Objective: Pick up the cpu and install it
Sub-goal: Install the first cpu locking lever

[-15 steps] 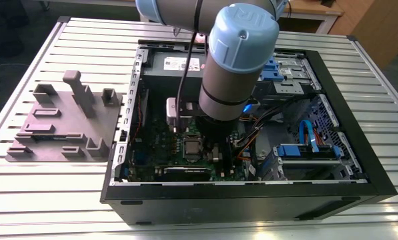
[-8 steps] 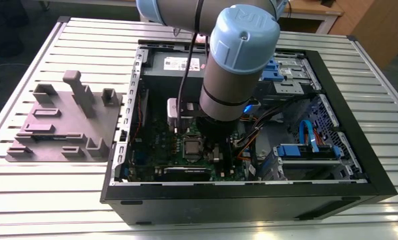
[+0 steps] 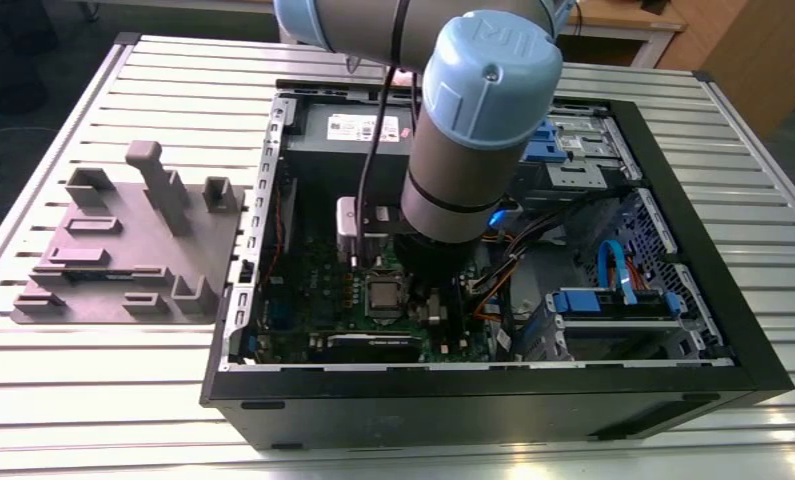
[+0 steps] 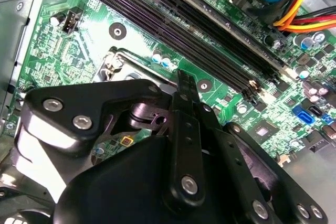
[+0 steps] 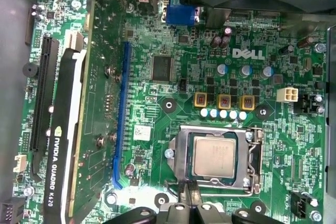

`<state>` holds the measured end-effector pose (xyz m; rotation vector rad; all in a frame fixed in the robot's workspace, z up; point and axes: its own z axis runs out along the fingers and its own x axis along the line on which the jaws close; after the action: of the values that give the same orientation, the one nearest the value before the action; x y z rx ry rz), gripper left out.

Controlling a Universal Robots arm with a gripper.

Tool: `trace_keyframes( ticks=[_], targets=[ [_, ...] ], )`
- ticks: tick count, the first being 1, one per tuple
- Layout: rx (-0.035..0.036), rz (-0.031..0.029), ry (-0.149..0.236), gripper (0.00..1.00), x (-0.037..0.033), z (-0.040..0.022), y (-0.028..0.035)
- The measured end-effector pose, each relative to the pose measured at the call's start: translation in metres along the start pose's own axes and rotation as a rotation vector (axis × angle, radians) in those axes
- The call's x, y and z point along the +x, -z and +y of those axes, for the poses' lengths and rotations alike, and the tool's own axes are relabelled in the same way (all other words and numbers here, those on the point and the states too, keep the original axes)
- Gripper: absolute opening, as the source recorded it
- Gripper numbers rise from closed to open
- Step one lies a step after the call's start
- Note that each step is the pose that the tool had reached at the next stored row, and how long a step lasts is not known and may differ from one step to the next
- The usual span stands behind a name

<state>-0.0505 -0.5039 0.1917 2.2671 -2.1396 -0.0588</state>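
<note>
The cpu (image 5: 213, 156), a small silver-grey square, lies flat in the motherboard socket (image 5: 177, 153) with the metal socket frame around it. In the exterior view the cpu (image 3: 384, 293) sits low in the open computer case, just off the arm's lower end. My gripper (image 5: 189, 191) hangs just past one edge of the socket, above the board and not touching the cpu. Its black fingers (image 4: 182, 90) stand pressed together with nothing between them. In the exterior view the arm's grey wrist (image 3: 457, 170) hides the gripper.
The open black computer case (image 3: 717, 330) lies on a slatted metal table. A grey fixture plate (image 3: 117, 250) with upright blocks stands at the exterior view's left. A graphics card (image 5: 63, 145), memory slots (image 4: 173, 14) and coloured cables (image 4: 304, 9) crowd the board around the socket.
</note>
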Motion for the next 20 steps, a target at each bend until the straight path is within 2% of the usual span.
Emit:
trace_keyframes(
  ticks=[20],
  targets=[
    [0.0012,-0.0043,0.000,0.10,0.0002,-0.0040,-0.0026]
  ],
)
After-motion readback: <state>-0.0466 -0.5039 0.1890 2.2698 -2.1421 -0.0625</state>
